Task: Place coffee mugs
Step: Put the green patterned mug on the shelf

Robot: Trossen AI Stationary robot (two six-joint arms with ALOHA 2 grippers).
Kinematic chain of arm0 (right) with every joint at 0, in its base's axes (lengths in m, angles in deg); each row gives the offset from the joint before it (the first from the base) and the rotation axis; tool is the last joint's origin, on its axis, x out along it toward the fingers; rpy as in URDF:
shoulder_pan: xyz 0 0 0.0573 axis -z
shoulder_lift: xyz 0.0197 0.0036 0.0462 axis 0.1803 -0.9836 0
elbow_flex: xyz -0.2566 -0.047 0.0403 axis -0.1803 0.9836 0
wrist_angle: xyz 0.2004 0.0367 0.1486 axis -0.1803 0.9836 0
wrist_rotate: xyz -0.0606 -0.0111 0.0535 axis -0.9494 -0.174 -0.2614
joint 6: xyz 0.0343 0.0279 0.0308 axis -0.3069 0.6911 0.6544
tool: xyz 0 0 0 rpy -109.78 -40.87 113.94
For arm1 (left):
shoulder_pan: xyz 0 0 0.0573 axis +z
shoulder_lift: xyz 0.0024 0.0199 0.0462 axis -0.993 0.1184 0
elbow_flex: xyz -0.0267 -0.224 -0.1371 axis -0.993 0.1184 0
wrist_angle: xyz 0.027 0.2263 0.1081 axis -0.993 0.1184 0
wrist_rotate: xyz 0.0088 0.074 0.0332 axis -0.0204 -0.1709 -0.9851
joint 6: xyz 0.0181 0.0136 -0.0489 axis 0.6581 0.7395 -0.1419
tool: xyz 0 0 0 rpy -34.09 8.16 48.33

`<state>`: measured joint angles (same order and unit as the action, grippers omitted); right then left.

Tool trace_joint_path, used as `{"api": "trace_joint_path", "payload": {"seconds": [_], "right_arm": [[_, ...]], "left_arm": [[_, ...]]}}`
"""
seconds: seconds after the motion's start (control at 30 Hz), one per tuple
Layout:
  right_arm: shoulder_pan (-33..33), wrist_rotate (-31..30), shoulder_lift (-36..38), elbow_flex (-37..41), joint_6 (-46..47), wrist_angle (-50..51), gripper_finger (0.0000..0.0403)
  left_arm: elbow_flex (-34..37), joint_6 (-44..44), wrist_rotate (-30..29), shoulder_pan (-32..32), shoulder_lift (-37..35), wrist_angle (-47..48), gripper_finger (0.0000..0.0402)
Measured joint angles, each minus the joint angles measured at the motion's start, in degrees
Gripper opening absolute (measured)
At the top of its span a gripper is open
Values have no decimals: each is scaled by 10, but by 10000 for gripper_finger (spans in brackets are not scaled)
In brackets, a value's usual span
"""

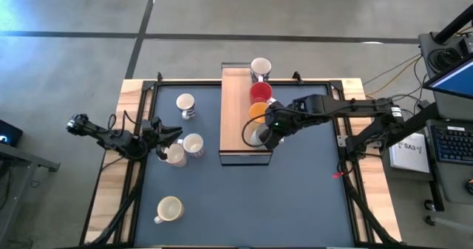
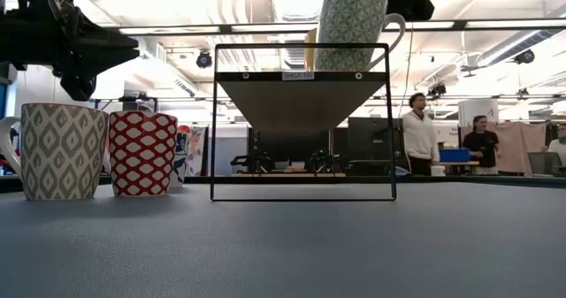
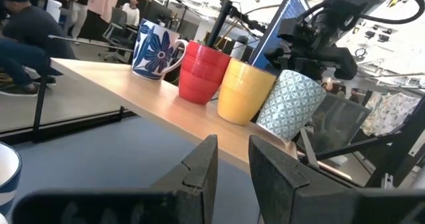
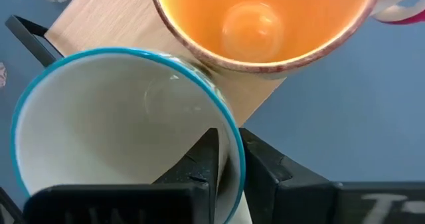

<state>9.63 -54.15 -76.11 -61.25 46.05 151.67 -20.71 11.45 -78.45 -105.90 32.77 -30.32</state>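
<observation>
Basically no readable writing: the small label [image 2: 298, 75] on the shelf's front edge in the low view is too small to make out.

Right gripper [image 4: 229, 159] is clamped on the rim of the teal mug [image 4: 126, 127], one finger inside, one outside. Right wrist view shows it empty, white inside, teal rim, right against the orange mug [image 4: 265, 24], also empty. Left wrist view shows what that one can't: the teal mug [image 3: 290, 104] is tilted at the end of a row on the wooden shelf [image 3: 99, 78], next to the orange mug, then the red mug [image 3: 202, 71], then the blue-flower mug [image 3: 154, 49].

High view: shelf [image 1: 235, 112] sits mid-table at the back, with all four mugs along its right side.

Left gripper [image 1: 164, 134] hovers over the left half, fingers a little apart, holding nothing. Two mugs [image 1: 185, 149] are just beside it, a banded mug [image 1: 185, 105] is further back, and a cream mug [image 1: 169, 209] is near the front edge.

Only the low view shows their patterns: grey-diamond mug [image 2: 62, 150] and red-patterned mug [image 2: 142, 152] touching. It also shows people [image 2: 418, 134] in the room behind.
</observation>
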Motion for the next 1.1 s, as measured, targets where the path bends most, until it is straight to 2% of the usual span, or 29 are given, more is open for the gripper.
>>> {"api": "trace_joint_path", "payload": {"seconds": [0.2, 1.1], "right_arm": [[0, 12, 0, 0, 0, -1, 59], [-1, 13, 23, -1, -7, -6, 61]], "left_arm": [[0, 0, 0, 0, 0, 0, 68], [0, 0, 0, 0, 0, 0, 68]]}}
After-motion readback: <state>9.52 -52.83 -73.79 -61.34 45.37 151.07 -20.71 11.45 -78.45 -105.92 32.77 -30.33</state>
